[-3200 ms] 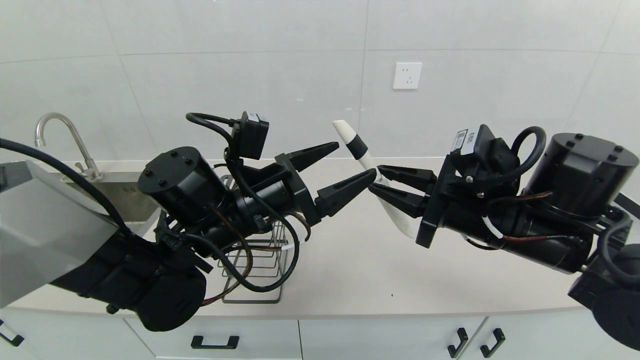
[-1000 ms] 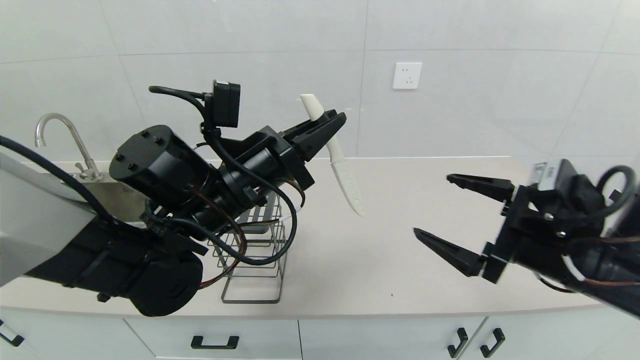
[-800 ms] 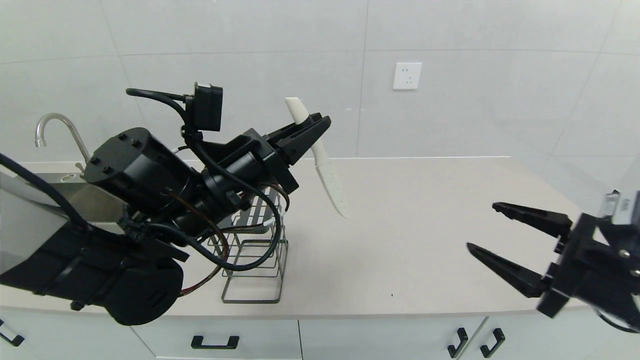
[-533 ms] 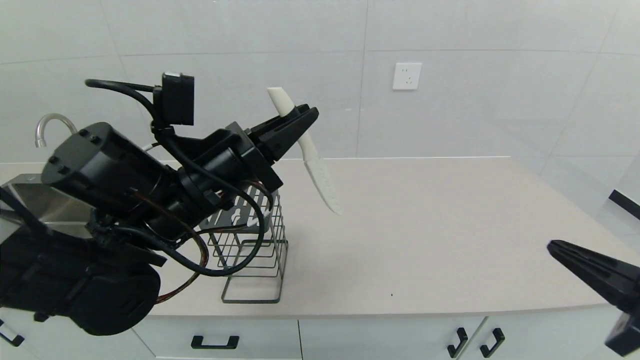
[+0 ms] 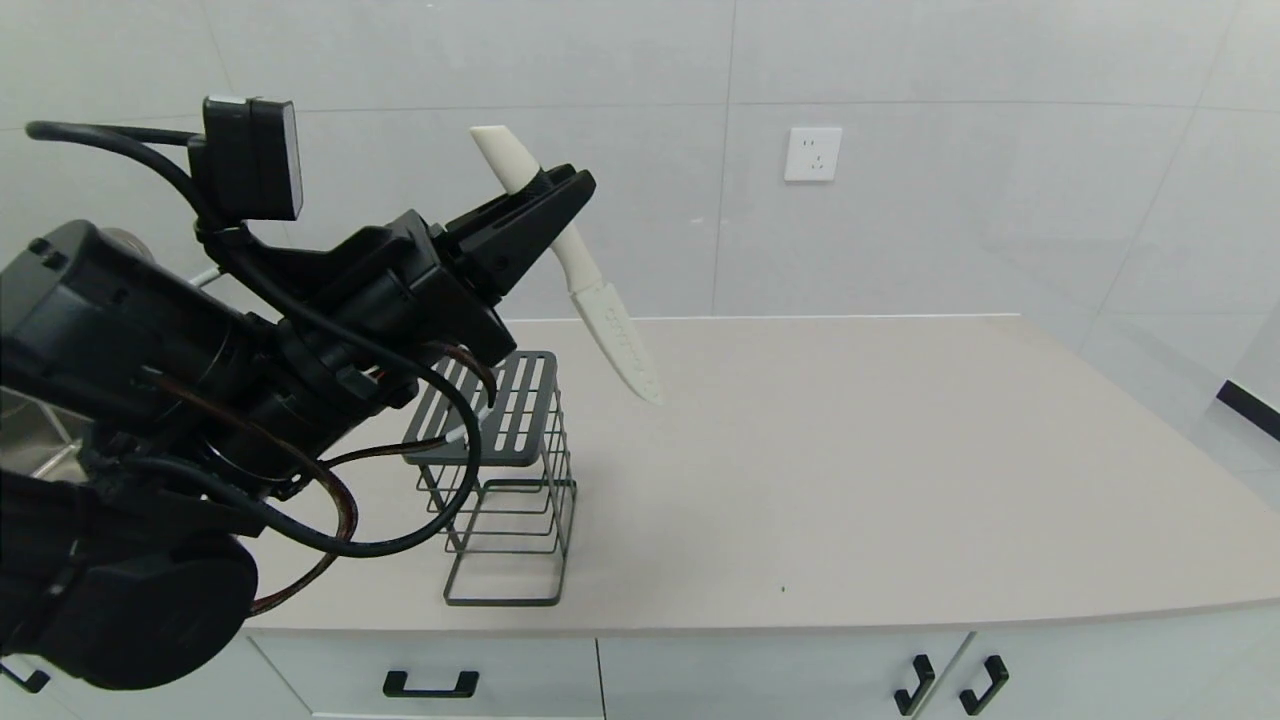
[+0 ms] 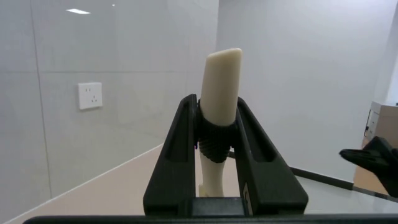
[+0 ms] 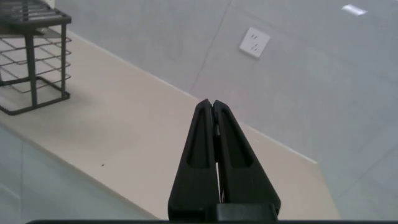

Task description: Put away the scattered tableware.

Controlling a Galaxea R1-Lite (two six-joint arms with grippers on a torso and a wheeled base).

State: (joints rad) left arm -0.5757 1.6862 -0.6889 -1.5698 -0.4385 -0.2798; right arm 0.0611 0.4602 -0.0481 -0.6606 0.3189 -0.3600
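White knife [image 5: 620, 345] in left gripper [image 5: 562, 195], high beside wire rack [image 5: 510, 500]

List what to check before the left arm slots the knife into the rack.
1. Left gripper shut on the knife by its handle: ok.
2. Blade pointing downward: ok, though tilted rather than vertical.
3. Blade tip above the rack and its slotted top: not ok; it hangs to the robot's right of it, over the countertop.
4. Slots that show are empty: ok.
5. Right gripper shut and well away from the rack: ok.
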